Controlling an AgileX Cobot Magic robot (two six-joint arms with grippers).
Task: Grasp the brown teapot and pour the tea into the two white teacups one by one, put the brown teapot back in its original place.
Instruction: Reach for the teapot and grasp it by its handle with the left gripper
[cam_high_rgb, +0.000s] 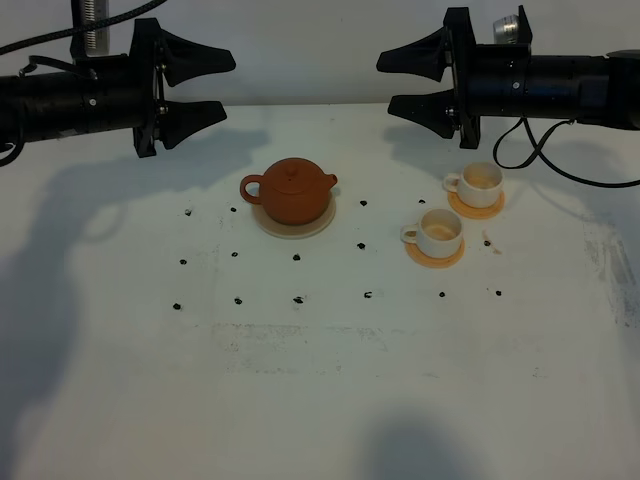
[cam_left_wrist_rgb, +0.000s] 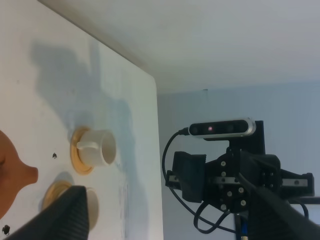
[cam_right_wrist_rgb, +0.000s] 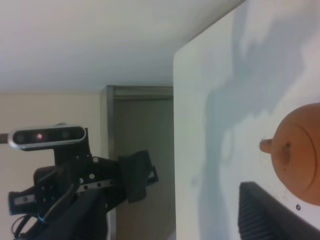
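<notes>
The brown teapot (cam_high_rgb: 290, 190) stands upright on the cream saucer (cam_high_rgb: 318, 226) near the table's middle, handle to the left and spout to the right. The two white teacups stand to its right on orange coasters: a near one (cam_high_rgb: 438, 232) and a far one (cam_high_rgb: 480, 182), both tan inside. My left gripper (cam_high_rgb: 222, 85) is open and empty, high above the table behind and left of the teapot. My right gripper (cam_high_rgb: 386, 84) is open and empty, high behind the cups. The left wrist view shows the teapot's spout (cam_left_wrist_rgb: 27, 174) and both teacups (cam_left_wrist_rgb: 97, 148). The right wrist view shows the teapot (cam_right_wrist_rgb: 300, 155).
Small black marks (cam_high_rgb: 297, 299) dot the white table (cam_high_rgb: 320, 400) around the teapot. A small brown stain (cam_high_rgb: 487, 240) lies to the right of the near cup. The table's far edge runs just behind both grippers.
</notes>
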